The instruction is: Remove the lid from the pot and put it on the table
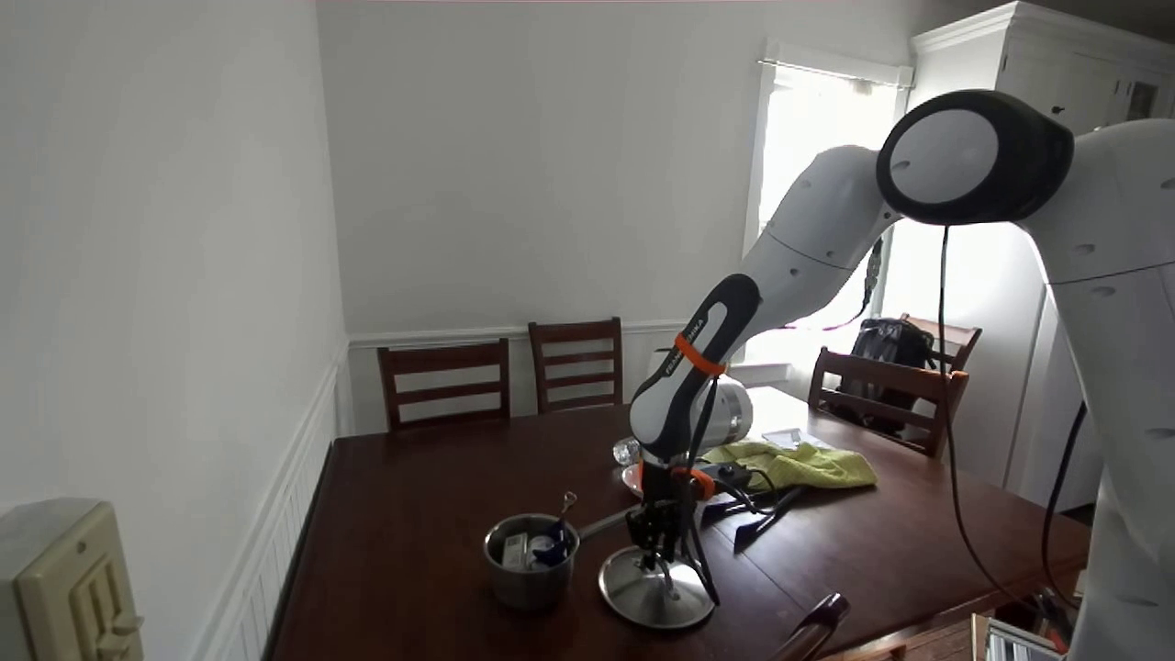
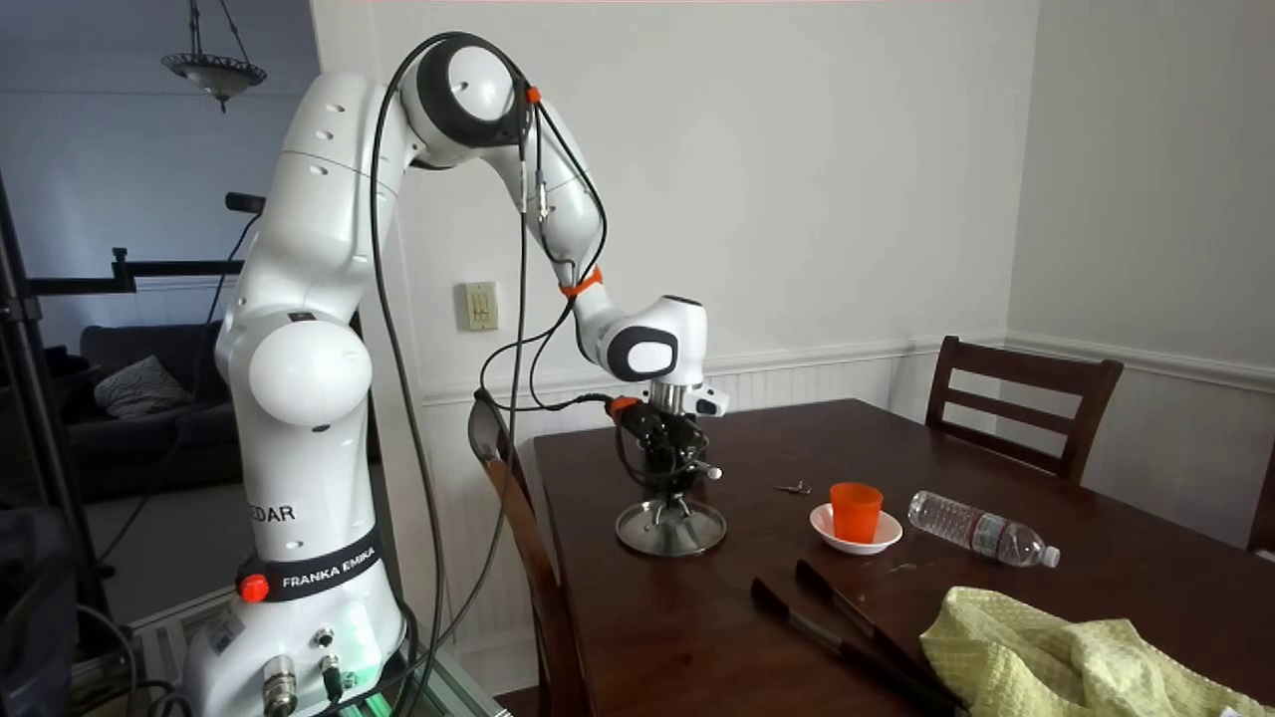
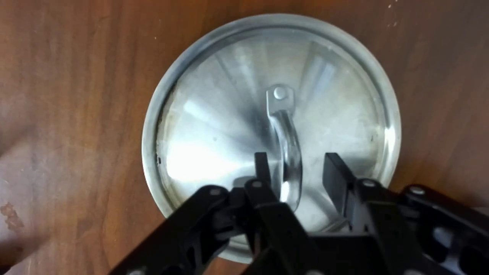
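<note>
Lying flat, as far as both exterior views let one judge, on the dark brown polished wooden tabletop [image 1: 413,500], the round, silvery steel lid [image 3: 237,126] is off the small, round, shiny steel pot [image 1: 530,588], which stands uncovered just beside it in an exterior view, with a white object [image 1: 514,553] and a dark blue object [image 1: 553,548] inside and a straight handle [image 1: 603,524] jutting from its side. Removal and setting down therefore both look done; what is left, by my judgement, is to draw the black two-fingered claw [image 3: 297,160] straight up and away without snagging the lid. In the wrist view its fingers [image 3: 263,169] are spread, straddling the lid's arched metal handle [image 3: 292,168], with a clear gap on one side and a much narrower one, or perhaps a touch, on the other, so nothing seems to be gripped. The lid's broad brushed face throws light back in streaks fanning from the middle, with one white glare. A raised rim [image 3: 150,141] runs round it, with brownish residue and a small dark fleck [image 3: 159,160] just inside. A rivet [image 3: 280,93] fastens one end of the handle; the claw covers the other.
</note>
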You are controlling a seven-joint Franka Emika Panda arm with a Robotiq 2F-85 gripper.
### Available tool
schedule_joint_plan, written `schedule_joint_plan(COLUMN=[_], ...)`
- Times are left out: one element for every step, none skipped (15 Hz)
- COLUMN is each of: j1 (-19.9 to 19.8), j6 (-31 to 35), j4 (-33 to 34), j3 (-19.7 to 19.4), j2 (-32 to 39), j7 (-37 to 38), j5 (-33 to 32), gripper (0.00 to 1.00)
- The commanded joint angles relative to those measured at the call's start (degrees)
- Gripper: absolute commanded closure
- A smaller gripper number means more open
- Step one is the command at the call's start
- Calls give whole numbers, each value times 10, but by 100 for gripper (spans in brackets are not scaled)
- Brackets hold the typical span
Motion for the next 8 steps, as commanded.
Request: schedule_joint_plan(j1=[-8, -8, -3, 2, 4, 7, 10, 10], j6=[-110, -141, -161, -182, -194, -209, -230, -206], j4=[-15, -28, -47, -54, -66, -76, -81, -37], j3=[21, 31, 35, 36, 40, 43, 47, 43], j2=[-66, -96, -135, -160, -191, -223, -256, -175], j7=[-11, -35, -49, -62, -79, -95, -117, -83], j5=[-36, -39, -49, -64, -73, -82, -82, -65], gripper=[26, 18, 12, 5, 1, 0, 0, 2])
